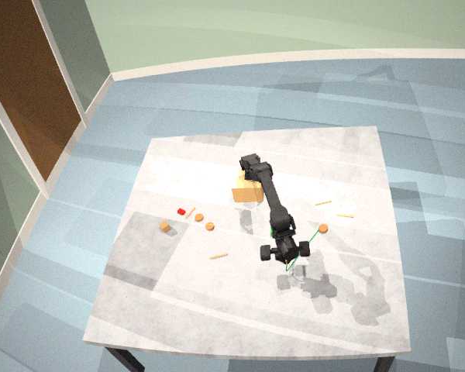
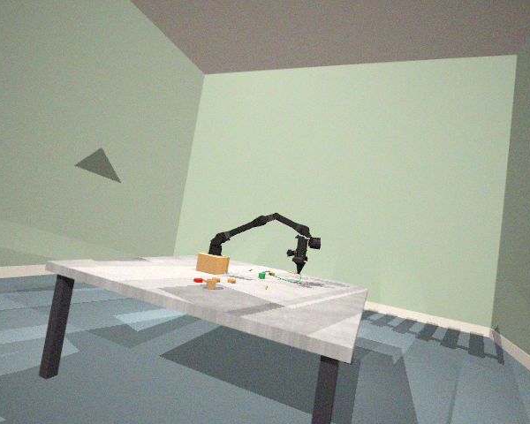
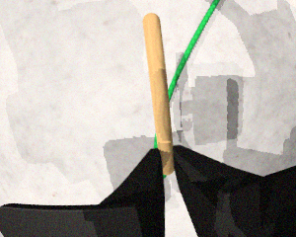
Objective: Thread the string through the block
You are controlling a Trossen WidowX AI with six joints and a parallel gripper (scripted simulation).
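Observation:
My gripper [image 1: 286,260] [image 2: 299,271] [image 3: 166,156] is shut on the stick [image 3: 157,74] near one end and holds it above the table. The stick's long free part reaches up in the wrist view. The green string [image 1: 314,236] [image 3: 193,48] runs from the round wooden button [image 1: 323,228] to the stick's held end and hangs in a bend under the fingers. A large wooden block [image 1: 247,194] [image 2: 213,263] stands by the arm's base. A small wooden cube [image 1: 165,226] [image 2: 210,283] stands at the left. I cannot make out a hole in either.
Loose sticks [image 1: 323,202] [image 1: 345,215] [image 1: 218,256] [image 1: 190,212] lie on both sides. Two loose buttons [image 1: 198,217] [image 1: 209,226] and a red piece [image 1: 180,211] [image 2: 198,280] lie left of the arm. A green piece [image 1: 271,232] [image 2: 261,276] is partly under the arm.

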